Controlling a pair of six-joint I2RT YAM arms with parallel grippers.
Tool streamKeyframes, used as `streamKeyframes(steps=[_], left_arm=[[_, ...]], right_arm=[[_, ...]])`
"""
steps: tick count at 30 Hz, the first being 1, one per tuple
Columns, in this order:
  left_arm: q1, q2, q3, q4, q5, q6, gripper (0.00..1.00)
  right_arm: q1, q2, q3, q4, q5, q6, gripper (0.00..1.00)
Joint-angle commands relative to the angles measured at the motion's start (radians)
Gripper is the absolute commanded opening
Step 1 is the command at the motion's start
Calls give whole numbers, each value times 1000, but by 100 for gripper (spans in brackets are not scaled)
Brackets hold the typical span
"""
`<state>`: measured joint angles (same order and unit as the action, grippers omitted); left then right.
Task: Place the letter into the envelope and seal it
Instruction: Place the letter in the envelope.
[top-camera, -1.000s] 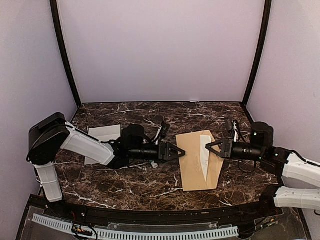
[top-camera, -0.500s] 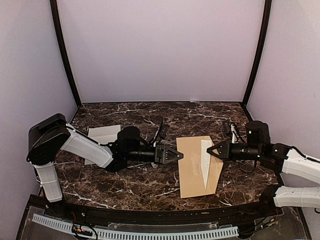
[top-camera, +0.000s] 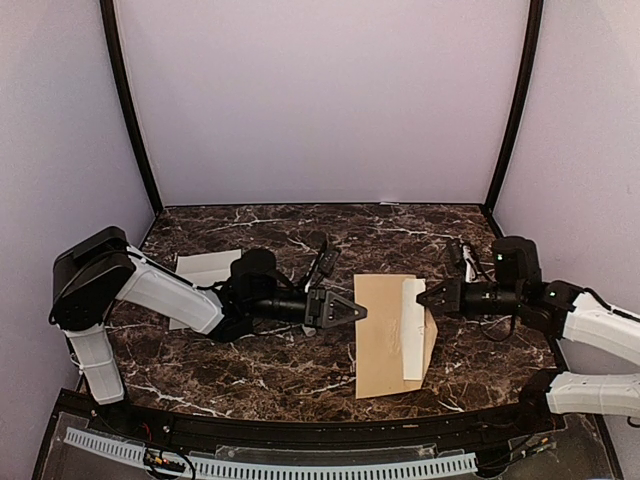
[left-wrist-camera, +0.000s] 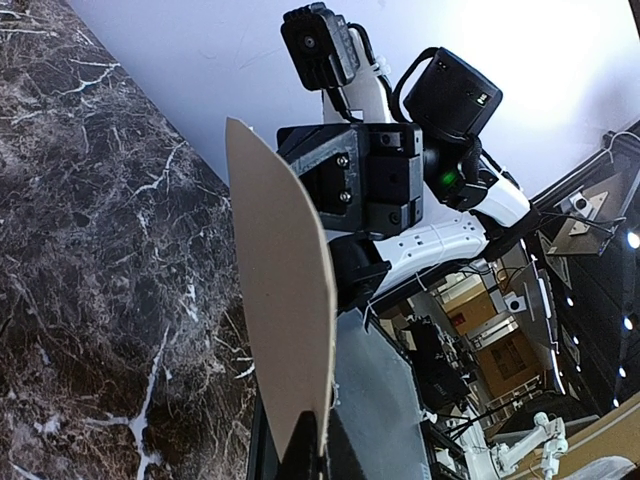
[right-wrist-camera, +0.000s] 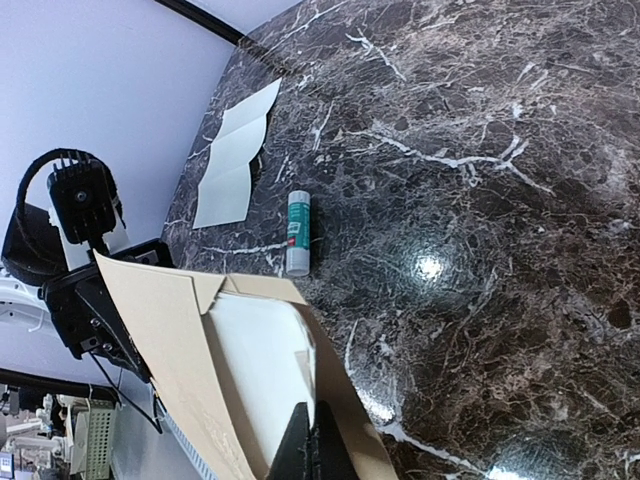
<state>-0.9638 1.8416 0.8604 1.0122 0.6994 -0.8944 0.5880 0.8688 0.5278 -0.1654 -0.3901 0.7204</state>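
The tan envelope (top-camera: 383, 335) is held up above the marble right of centre, its white-lined flap (top-camera: 412, 328) raised. My left gripper (top-camera: 361, 312) is shut on the envelope's left edge; in the left wrist view the tan sheet (left-wrist-camera: 280, 310) rises edge-on from my closed left gripper (left-wrist-camera: 320, 452). My right gripper (top-camera: 421, 297) is shut on the flap's edge. In the right wrist view the flap's white inner face (right-wrist-camera: 262, 365) curves up over the envelope (right-wrist-camera: 165, 340), pinched in the right gripper (right-wrist-camera: 315, 450). The letter (top-camera: 205, 270), white creased paper, lies flat at the far left, seen also as the letter (right-wrist-camera: 235, 155) in the right wrist view.
A white and green glue stick (right-wrist-camera: 297, 232) lies on the marble to the left of the envelope. Lilac walls with black corner posts (top-camera: 130, 120) close in the back and sides. A perforated white strip (top-camera: 270, 465) runs along the table's near edge.
The left gripper has closed on the envelope's left edge. The right arm has dipped a little with the flap, whose white inner face now shows wider. The envelope has shifted slightly.
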Motion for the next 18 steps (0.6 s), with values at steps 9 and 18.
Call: streamKeyframes(steps=[9,18], left_arm=[[2,-1,42,98,82,-20,0],[2,13,72,61,85,-11,2]], right_arm=[[-5,10,-10,161,-176,4,0],[-6,31,0,194,-234,-13,0]])
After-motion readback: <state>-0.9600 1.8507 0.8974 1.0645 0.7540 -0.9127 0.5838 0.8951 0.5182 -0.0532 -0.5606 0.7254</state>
